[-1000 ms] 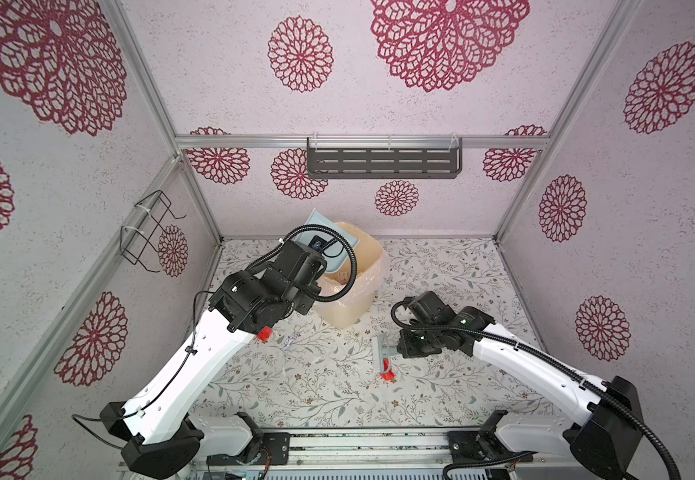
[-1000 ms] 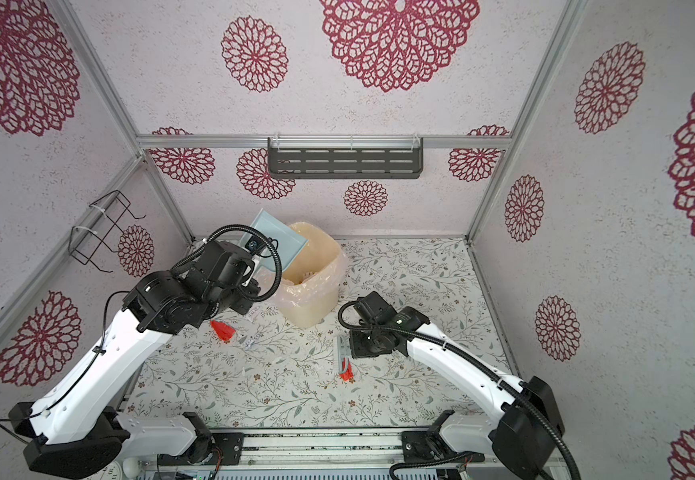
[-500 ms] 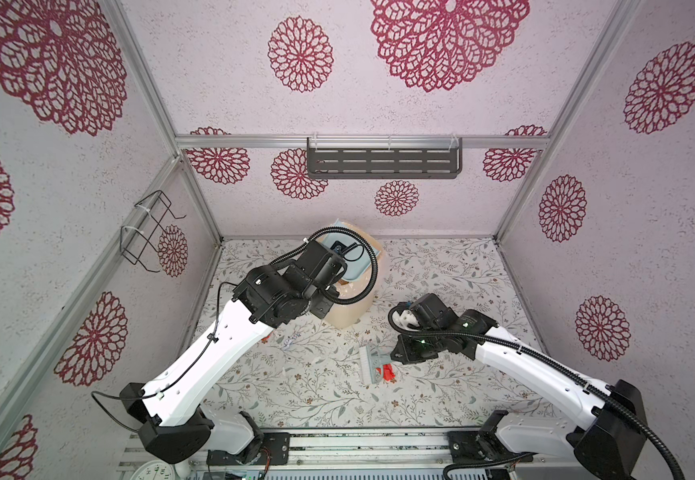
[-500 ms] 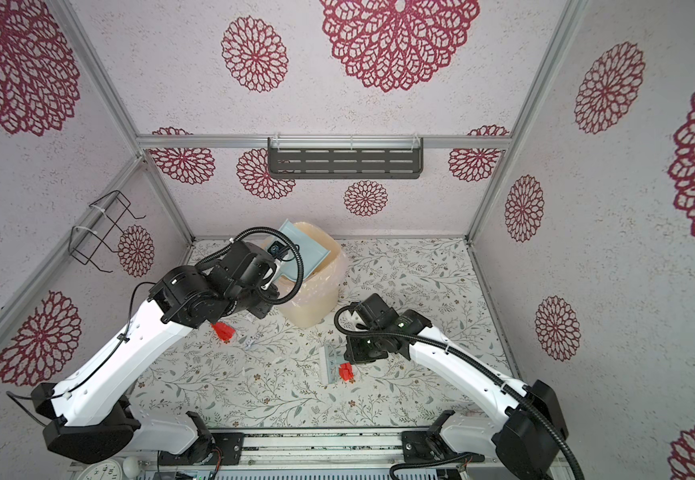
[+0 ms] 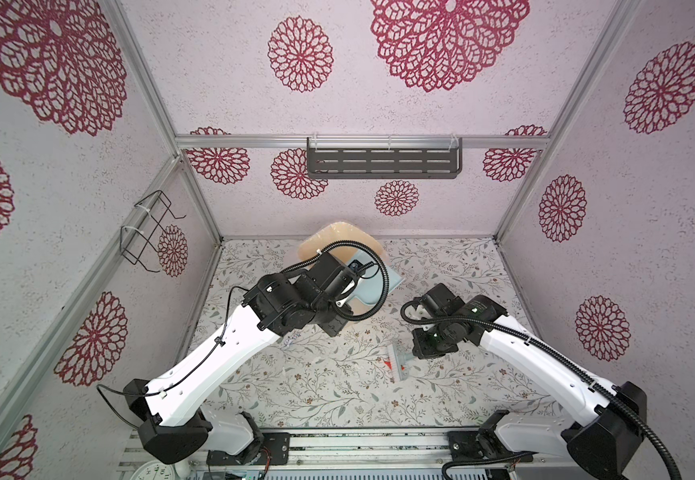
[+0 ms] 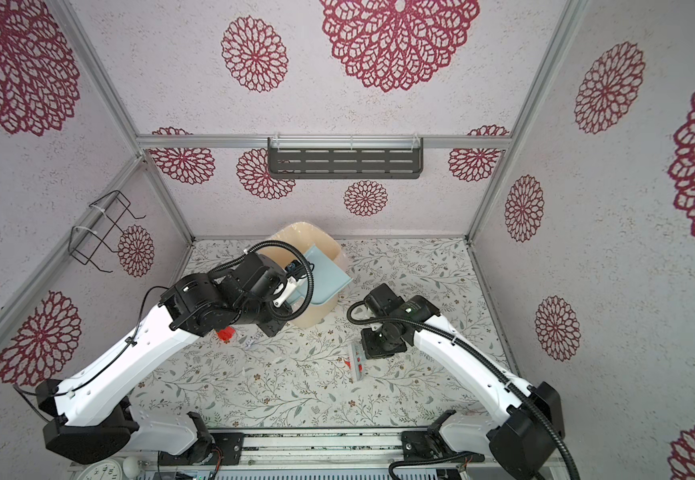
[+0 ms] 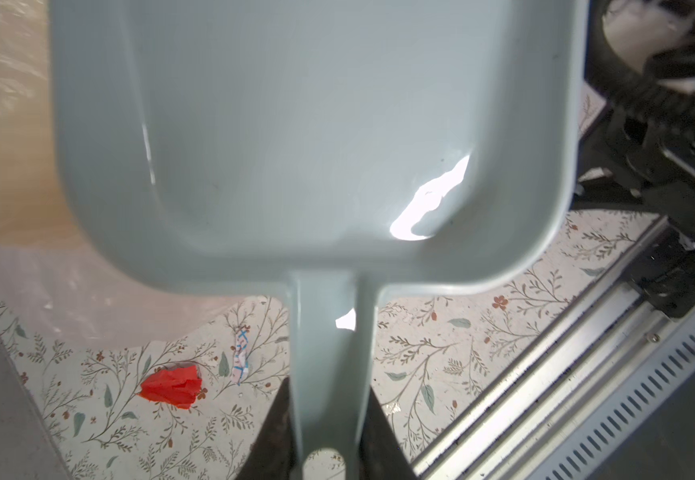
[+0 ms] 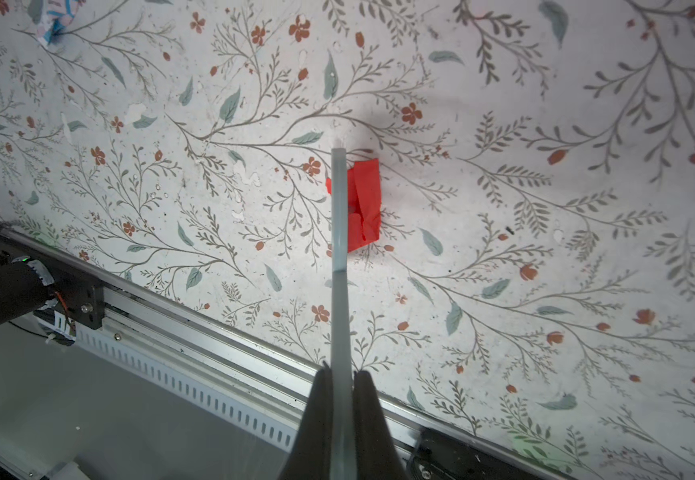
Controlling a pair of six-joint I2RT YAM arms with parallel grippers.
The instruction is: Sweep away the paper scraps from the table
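The left tool (image 7: 327, 440) is clenching the handle of the pale blue dustpan (image 7: 295, 124), its dark fingers (image 7: 271, 436) pressing on either side of the stem. In both top views the dustpan (image 5: 368, 282) (image 6: 320, 274) is hanging tilted over the mouth of the beige bin (image 5: 329, 235) (image 6: 291, 232), which is standing on the counter (image 5: 316, 395) close to the back wall.

The right tool (image 8: 342, 415) is squeezing the thin handle of the small pale brush (image 8: 339, 216). The brush (image 5: 399, 361) (image 6: 357, 361) is held over the counter, well in front of the bin and towards the right arm's side.

A red scrap (image 6: 225, 333) (image 7: 171, 386) is lying flat on the counter just in front of the bin's base, on the left arm's side and partly under that arm. A white printed scrap (image 5: 289, 340) (image 6: 250, 343) (image 7: 239, 357) with blue marks is lying just beside it, also near the foot of the bin.

A second red scrap (image 5: 388, 364) (image 6: 347, 362) (image 8: 364, 203) is lying farther from the bin, partly under the brush. In the right wrist view the brush is crossing over its edge.
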